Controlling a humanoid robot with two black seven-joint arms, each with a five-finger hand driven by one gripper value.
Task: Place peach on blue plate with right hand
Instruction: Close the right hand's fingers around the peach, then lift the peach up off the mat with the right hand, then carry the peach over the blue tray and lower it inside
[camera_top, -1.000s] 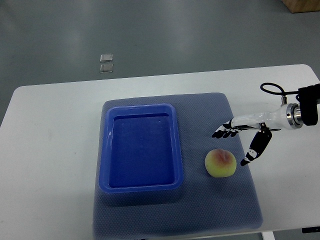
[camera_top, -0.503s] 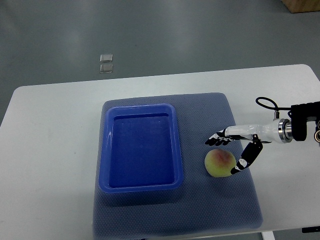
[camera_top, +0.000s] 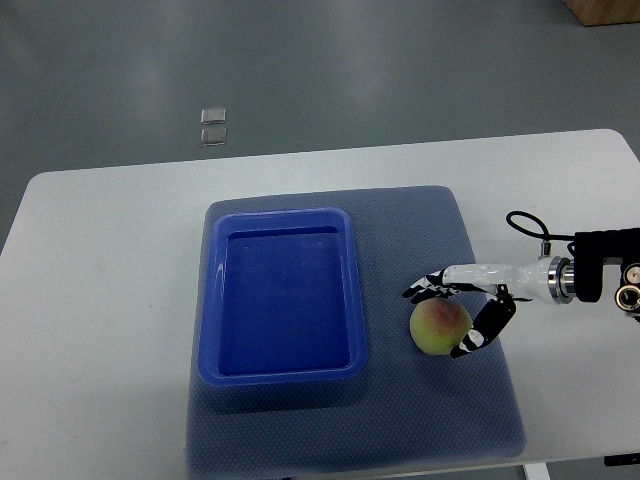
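A yellow-pink peach (camera_top: 438, 326) lies on the grey-blue mat (camera_top: 400, 430), just right of the blue plate (camera_top: 212, 300), a deep rectangular tray with nothing in it. My right hand (camera_top: 442, 318) comes in from the right edge and sits around the peach. Its fingers (camera_top: 425, 288) reach over the peach's far side and the thumb (camera_top: 478, 332) sits at its near right side. The fingers are spread and curve around the fruit without closing on it. The peach rests on the mat. The left arm does not show.
The mat lies on a white table (camera_top: 100, 300). The right forearm and a black cable loop (camera_top: 525, 222) sit over the table's right side. Two small clear squares (camera_top: 212, 126) lie on the grey floor beyond the table.
My right hand has moved left and toward the near edge, from beside the peach to around it. The peach has not moved.
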